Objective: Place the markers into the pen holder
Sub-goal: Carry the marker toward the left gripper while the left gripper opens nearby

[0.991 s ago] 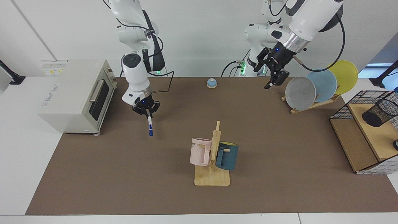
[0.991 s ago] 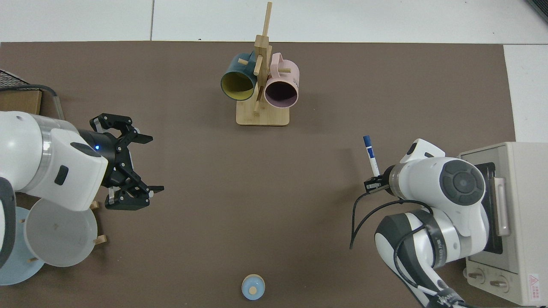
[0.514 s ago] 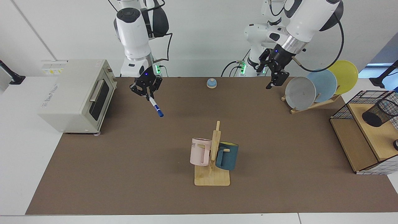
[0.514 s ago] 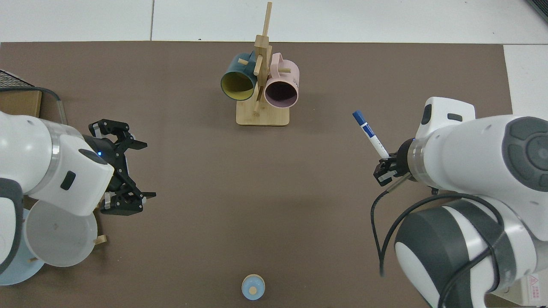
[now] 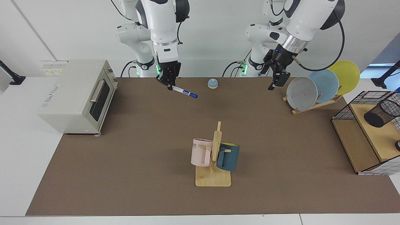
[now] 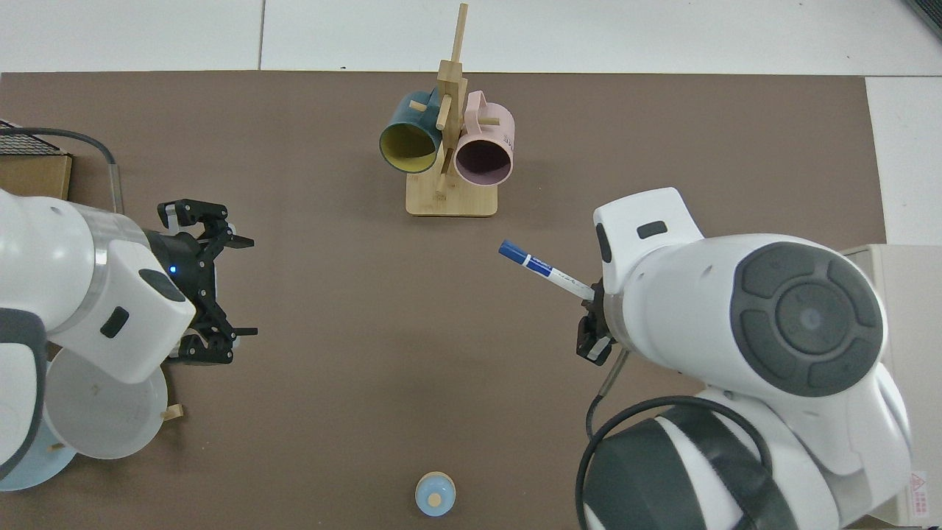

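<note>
Two arms over the brown mat [image 5: 125, 175]. Upper centre-left of the facing view: right gripper [image 5: 169, 85] held high, fingers pinching the marker [image 5: 185, 92] at its white end, blue cap pointing right, nearly level, clear of the mat; upper right: left gripper [image 5: 277, 82] beside the plate rack [image 5: 312, 104], fingers spread, holding nothing; far right edge: pen holder [image 5: 381, 114] tilted in the wire basket [image 5: 347, 109].

One marker [image 5: 185, 92], one pen holder [image 5: 382, 113] and one toaster oven [image 5: 76, 95] are present. Two mugs [image 5: 202, 152] hang on one wooden rack [image 5: 215, 175]. Three plates [image 5: 302, 93] stand in another rack, beside one small blue bell [image 5: 212, 83].
</note>
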Action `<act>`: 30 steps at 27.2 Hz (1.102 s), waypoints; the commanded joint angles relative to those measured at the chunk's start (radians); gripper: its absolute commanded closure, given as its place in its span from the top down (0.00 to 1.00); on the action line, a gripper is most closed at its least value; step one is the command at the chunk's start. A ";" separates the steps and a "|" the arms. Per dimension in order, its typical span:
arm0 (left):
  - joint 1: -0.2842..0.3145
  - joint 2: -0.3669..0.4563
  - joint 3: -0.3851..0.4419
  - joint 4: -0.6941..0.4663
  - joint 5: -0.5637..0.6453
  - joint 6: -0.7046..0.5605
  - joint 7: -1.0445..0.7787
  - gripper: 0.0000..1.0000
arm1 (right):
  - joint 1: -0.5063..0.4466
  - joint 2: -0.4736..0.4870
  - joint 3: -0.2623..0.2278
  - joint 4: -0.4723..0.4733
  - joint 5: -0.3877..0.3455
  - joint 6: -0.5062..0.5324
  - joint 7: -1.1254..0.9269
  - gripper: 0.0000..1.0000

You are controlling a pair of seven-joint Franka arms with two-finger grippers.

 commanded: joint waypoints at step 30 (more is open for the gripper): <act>-0.045 0.017 -0.022 -0.020 -0.134 0.044 0.186 1.00 | 0.087 0.241 0.214 0.306 -0.063 0.016 0.203 0.00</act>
